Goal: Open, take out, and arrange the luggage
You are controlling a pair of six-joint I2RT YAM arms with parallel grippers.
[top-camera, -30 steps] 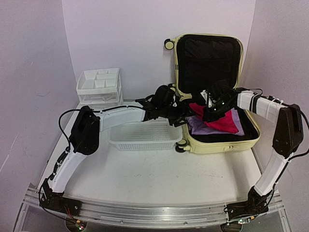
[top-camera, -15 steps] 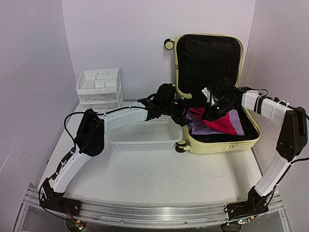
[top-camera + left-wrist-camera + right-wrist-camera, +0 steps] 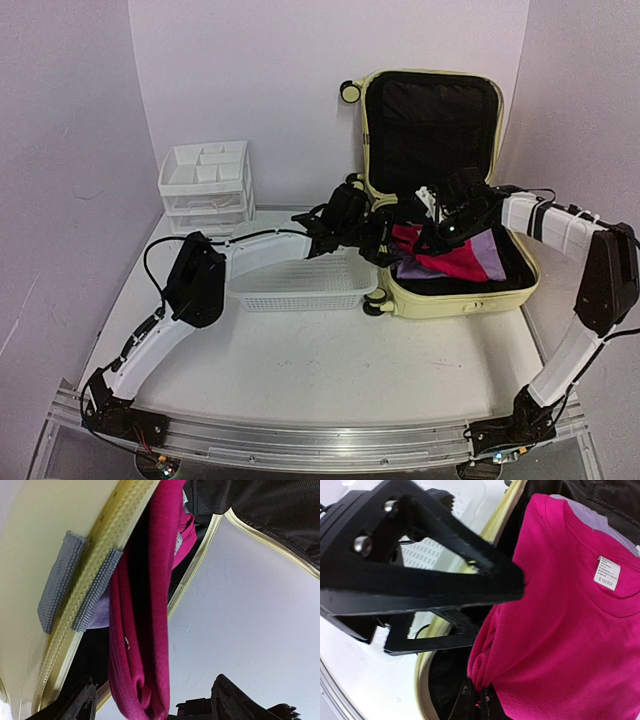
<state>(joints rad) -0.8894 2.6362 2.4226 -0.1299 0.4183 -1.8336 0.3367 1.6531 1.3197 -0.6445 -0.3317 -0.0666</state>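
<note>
1. Top view: the luggage (image 3: 460,298) lies at the back right of the desk (image 3: 330,370). Its lid stands upright against the rear wall, so the packed half is open to both arms. A white mesh basket (image 3: 300,285) sits just beside its left wall (a likely drop-off for the clothes), and a white drawer unit (image 3: 205,180) stands well apart at the back left. The right tool (image 3: 432,237) is at the left part of the packed half, on a magenta T-shirt (image 3: 458,258) that lies over a lavender garment (image 3: 490,245). The left tool (image 3: 388,246) reaches across the basket to the luggage's left rim, where the shirt's edge comes up.

2. Left wrist view: the left tool's fingers (image 3: 82,702) stand wide apart. A fold of the T-shirt, held up inside the pale yellow rim, hangs between them unclamped. The tool seems placed there to receive that fold.

3. Right wrist view: the right tool is closed, pinching a bunched fold at the shirt's edge. It holds that edge up by the rim, apparently to offer it to the left tool, which fills the left of this view. A white size label (image 3: 607,573) shows at the collar.
</note>
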